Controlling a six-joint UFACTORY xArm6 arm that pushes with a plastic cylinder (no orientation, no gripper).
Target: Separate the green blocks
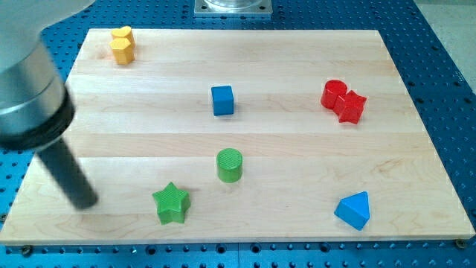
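Observation:
A green cylinder [230, 164] stands on the wooden board [297, 67] just below its middle. A green star [172, 203] lies down and to the left of it, a short gap apart. My dark rod comes down from a grey metal cuff at the view's left, and my tip [83, 202] rests on the board near its left bottom corner. The tip is to the left of the green star, well apart from it and touching no block.
A blue cube [222, 100] sits above the green cylinder. A red cylinder [334, 93] and a red star [350, 107] touch at the right. Two yellow blocks [122, 45] sit at the top left. A blue triangle [353, 210] lies at the bottom right.

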